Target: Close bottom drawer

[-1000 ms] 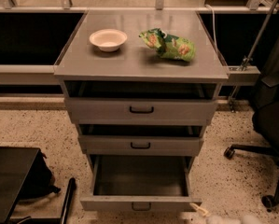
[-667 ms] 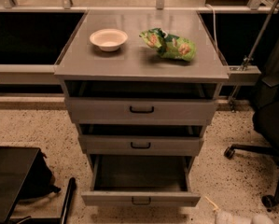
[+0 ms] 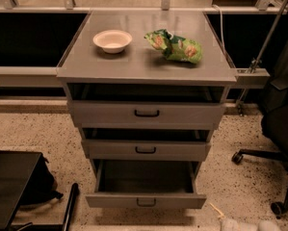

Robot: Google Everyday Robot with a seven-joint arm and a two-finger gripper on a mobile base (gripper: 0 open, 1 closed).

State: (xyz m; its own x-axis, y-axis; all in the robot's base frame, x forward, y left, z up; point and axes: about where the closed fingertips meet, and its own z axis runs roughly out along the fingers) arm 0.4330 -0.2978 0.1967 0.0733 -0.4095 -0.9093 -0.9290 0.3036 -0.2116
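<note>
The bottom drawer (image 3: 145,200) is the lowest of three in the grey cabinet (image 3: 143,69). It is pulled far out, and its inside (image 3: 145,177) looks empty. Its low flat front faces me and has a small dark pull handle (image 3: 146,202) at the centre. My gripper (image 3: 231,222) shows only as a pale shape at the lower edge of the camera view. It is to the right of the drawer front's right corner, a little below it and apart from it.
The middle drawer (image 3: 146,149) and the top drawer (image 3: 147,113) each stand slightly out. A white bowl (image 3: 112,40) and a green snack bag (image 3: 175,46) lie on the cabinet top. A black office chair (image 3: 278,129) stands at the right. A black case (image 3: 8,186) lies on the speckled floor at the left.
My gripper has moved to the right along the bottom edge, away from the drawer front's right corner. The bottom drawer is a little less far out than before.
</note>
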